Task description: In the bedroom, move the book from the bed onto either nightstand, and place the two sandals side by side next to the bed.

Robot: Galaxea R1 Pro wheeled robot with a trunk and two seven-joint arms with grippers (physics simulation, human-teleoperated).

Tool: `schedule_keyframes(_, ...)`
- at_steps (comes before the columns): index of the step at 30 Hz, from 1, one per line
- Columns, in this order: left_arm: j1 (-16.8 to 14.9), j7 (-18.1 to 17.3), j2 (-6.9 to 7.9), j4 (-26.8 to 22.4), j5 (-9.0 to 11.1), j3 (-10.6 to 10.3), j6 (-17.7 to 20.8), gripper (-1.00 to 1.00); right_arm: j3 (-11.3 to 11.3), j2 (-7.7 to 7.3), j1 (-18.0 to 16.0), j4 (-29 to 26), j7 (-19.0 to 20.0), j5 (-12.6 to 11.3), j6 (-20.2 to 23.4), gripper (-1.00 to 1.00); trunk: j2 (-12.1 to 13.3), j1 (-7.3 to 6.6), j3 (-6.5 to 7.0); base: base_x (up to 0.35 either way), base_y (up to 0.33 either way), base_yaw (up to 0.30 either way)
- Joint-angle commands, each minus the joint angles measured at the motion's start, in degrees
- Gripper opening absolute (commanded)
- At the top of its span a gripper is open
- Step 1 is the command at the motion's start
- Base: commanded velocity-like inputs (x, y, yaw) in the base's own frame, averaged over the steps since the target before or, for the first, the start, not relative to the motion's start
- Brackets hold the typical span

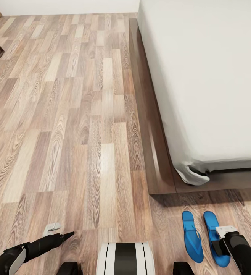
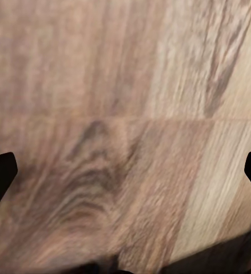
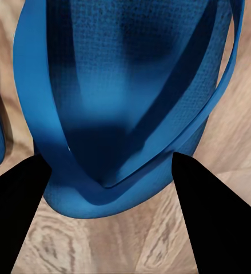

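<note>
No text, label, brand or number is legible anywhere.

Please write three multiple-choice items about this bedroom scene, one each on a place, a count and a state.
1. Where do the sandals lie?
A. on the mattress
B. on the floor near the bed's corner
C. on a nightstand

2. How many blue sandals show in the head view?
A. one
B. two
C. three

3. How do the right gripper's jaws stand?
A. open, either side of a sandal's toe strap
B. shut on a book
C. shut on nothing

Key: 1 B, they rest on the wood floor in front of the bed frame's corner; 2 B, a pair lies side by side; 3 A, the right wrist view shows both jaws apart with the strap between.
</note>
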Motion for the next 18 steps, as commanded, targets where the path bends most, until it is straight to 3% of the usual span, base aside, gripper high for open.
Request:
schedule_keyframes(1,-0.01,-0.20,0.00,0.00,0.37,0.12,0.60,1.00,-0.14,0.02,-0.01,-0.08,0.53,0.60,0.18,-1.00,-0.01,-0.01,-0.03,0.000,0.000,0.000)
schedule_keyframes(18,-0.01,-0.20,0.00,0.00,0.37,0.21,0.60,1.00,-0.14,-0.06,0.00,-3.80,0.67,0.53,-0.86,-1.00,-0.01,-0.01,-0.03,0.000,0.000,0.000)
